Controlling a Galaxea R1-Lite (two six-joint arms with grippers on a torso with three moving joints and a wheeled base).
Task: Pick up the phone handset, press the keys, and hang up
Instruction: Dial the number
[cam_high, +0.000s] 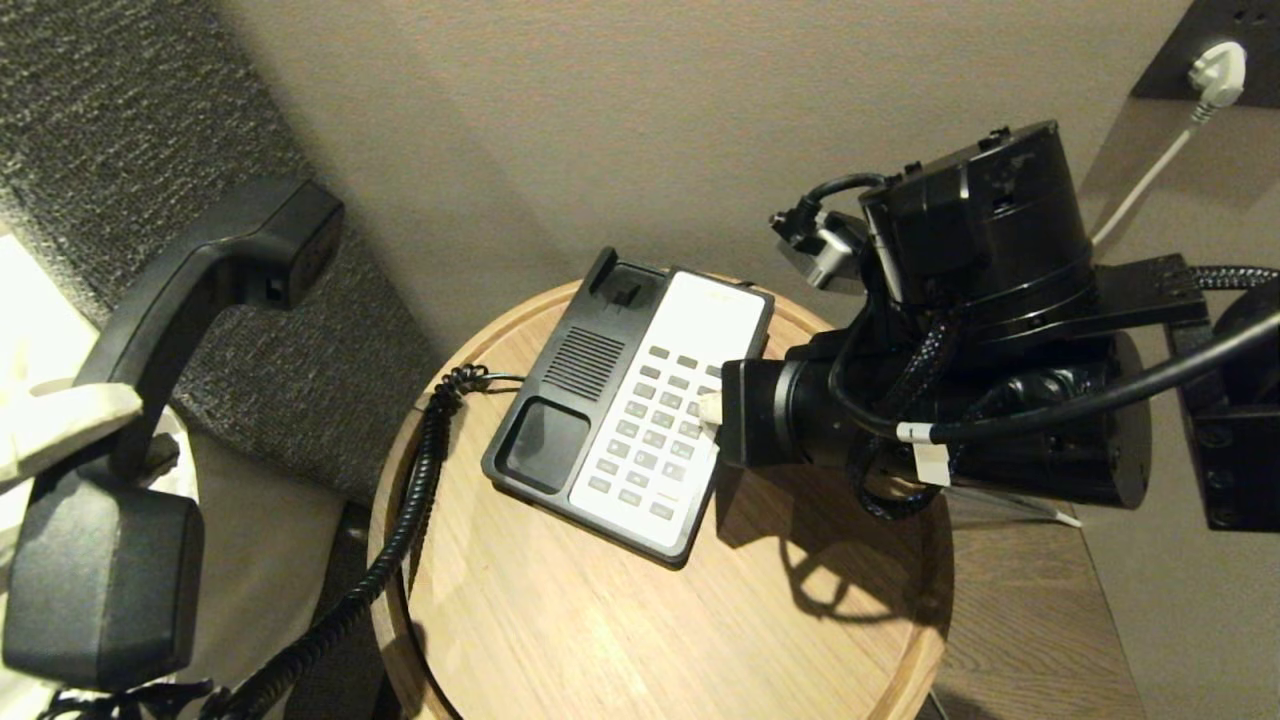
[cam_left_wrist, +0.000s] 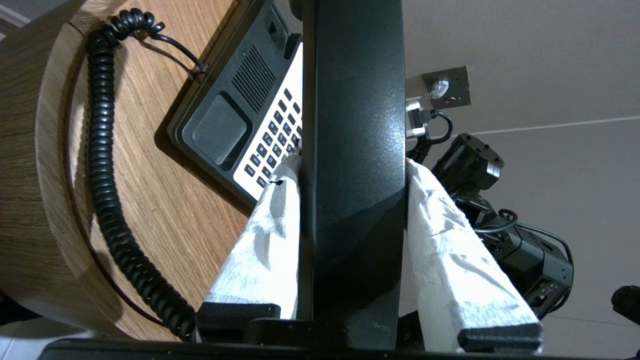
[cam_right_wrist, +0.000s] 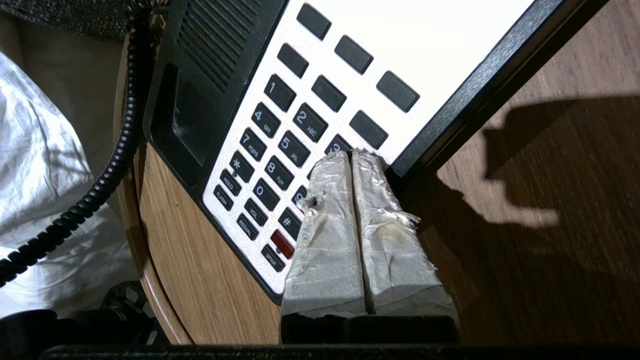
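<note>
Plainly, the phone handset (cam_high: 150, 400) hangs off the table's left side, clamped across its slim middle bar by the left gripper (cam_left_wrist: 352, 175), whose white-wrapped fingers (cam_left_wrist: 260, 240) press both flanks; it looks a light, stiff, glossy plastic piece, likely slippery, so the narrow waist between the blocky ends seems the right hold, the bulky ends stopping it sliding through. The coiled cord (cam_high: 405, 520) trails from it across the rim of the round wooden table (cam_high: 620, 640) to the phone base (cam_high: 630, 410); springy and stretchy, it may tug the base or snag the rim when the receiver returns. The empty cradle (cam_high: 545, 445) on the base's dark left half lies open to receive it. On the keypad (cam_right_wrist: 280, 150), the right gripper (cam_right_wrist: 352, 155) has its taped fingers pressed together, nothing between them, tips resting at the right-hand key column. That arm's bulk overhangs the base's right edge; the cradle side looks unobstructed. A white plug (cam_high: 1218, 72) sits in a wall socket far right.
</note>
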